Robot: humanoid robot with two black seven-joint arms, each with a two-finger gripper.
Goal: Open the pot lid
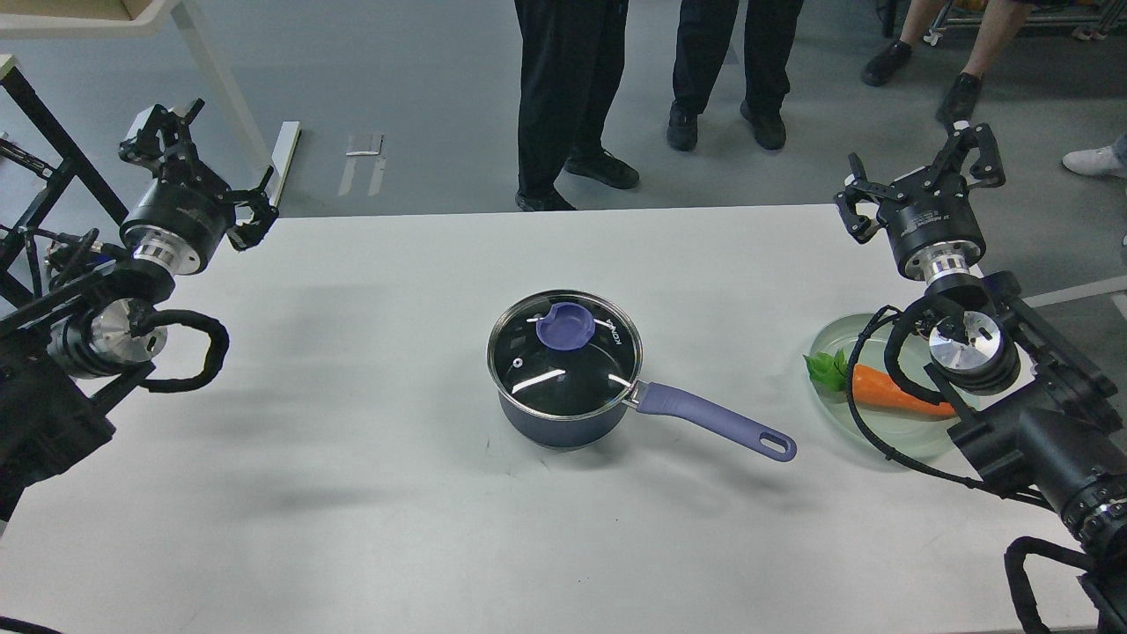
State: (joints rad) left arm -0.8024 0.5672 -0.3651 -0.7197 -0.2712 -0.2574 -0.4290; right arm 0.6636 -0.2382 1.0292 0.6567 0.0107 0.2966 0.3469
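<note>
At the table's far left edge, your left gripper (204, 163) is raised, its black fingers spread apart with nothing between them. Your right gripper (920, 172), at the far right edge, matches it: fingers splayed wide, holding nothing.

Both sit well apart from the task items at the centre of the white rectangular table (352, 458):

- Dark navy-blue saucepan with steel rim (563, 427), upright, its long periwinkle-purple handle (713, 421) pointing right and toward you, a hole at its end.
- Round clear glass lid with steel rim (563, 370), seated on the saucepan; purple round knob (565, 325), small vent hole, white lettering.

Near your right arm:

- Pale green glass plate (832, 339), partly hidden by the arm and its cable.
- Orange toy carrot with green leaves (876, 387), lying in the plate.

Beyond the table's far edge, you have several people's legs (563, 97) on the grey floor.
</note>
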